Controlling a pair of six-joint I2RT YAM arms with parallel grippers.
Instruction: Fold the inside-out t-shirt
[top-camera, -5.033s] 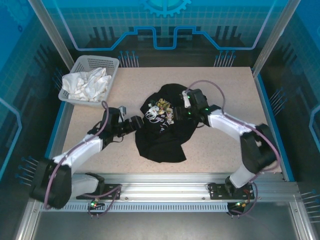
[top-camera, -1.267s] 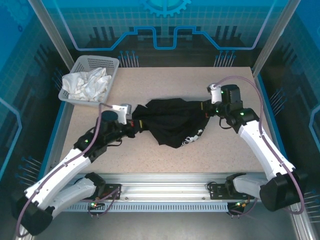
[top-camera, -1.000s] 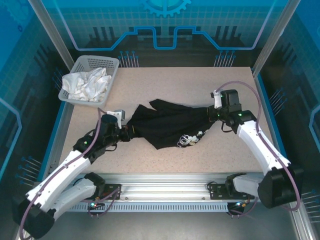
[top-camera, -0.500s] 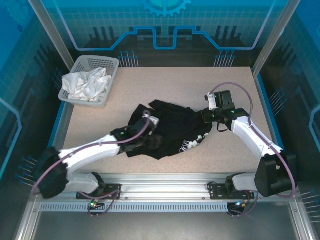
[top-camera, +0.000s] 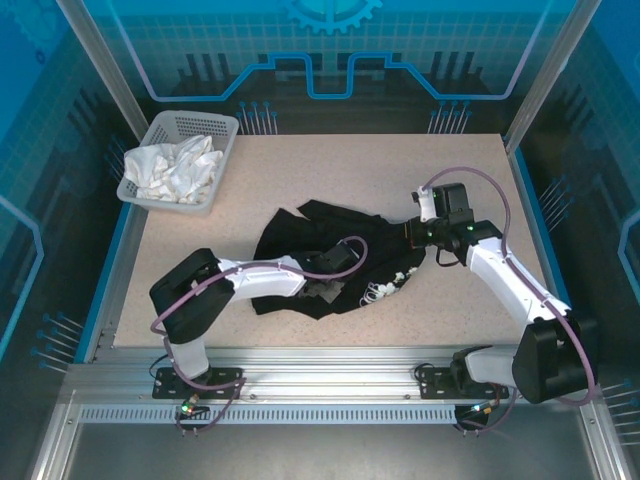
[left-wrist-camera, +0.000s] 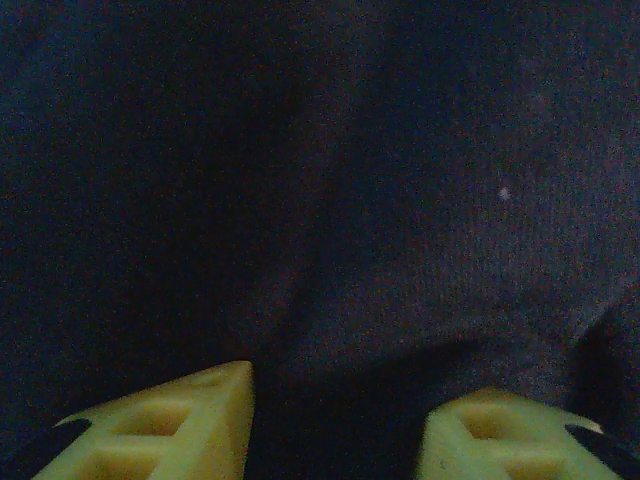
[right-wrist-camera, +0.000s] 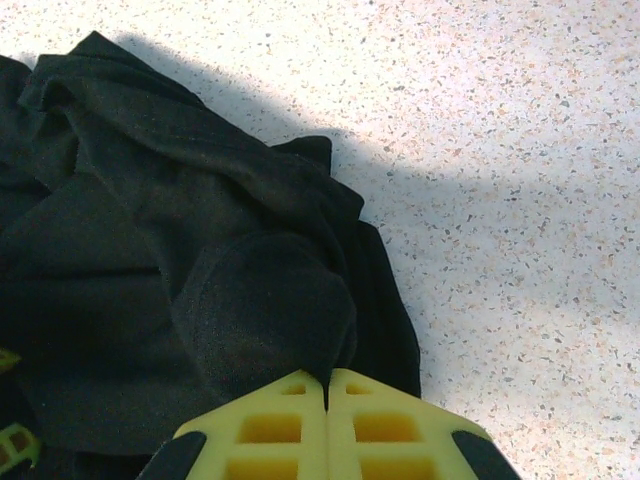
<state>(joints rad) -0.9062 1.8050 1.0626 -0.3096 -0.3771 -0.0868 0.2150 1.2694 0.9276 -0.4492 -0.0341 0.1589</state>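
Note:
The inside-out t-shirt (top-camera: 300, 235), black and crumpled, lies mid-table with a bit of yellow-and-white print (top-camera: 385, 287) showing at its near right edge. My left gripper (top-camera: 335, 272) reaches far right and rests over the shirt's middle. In the left wrist view its yellow fingers (left-wrist-camera: 175, 420) stand apart and open (left-wrist-camera: 335, 400), pressed against the black cloth (left-wrist-camera: 380, 200). My right gripper (top-camera: 412, 232) sits at the shirt's right end. In the right wrist view it is shut (right-wrist-camera: 328, 380) on a rounded fold of the black shirt (right-wrist-camera: 260, 300).
A grey basket (top-camera: 222, 125) holding a white cloth garment (top-camera: 172, 168) stands at the back left. Bare speckled tabletop (top-camera: 400, 165) lies behind and right of the shirt. The metal rail (top-camera: 330, 365) runs along the near edge.
My left gripper let go of the shirt's left end and swung right onto its middle. The shirt went from stretched between both grippers to slumped. The right gripper kept its grip.

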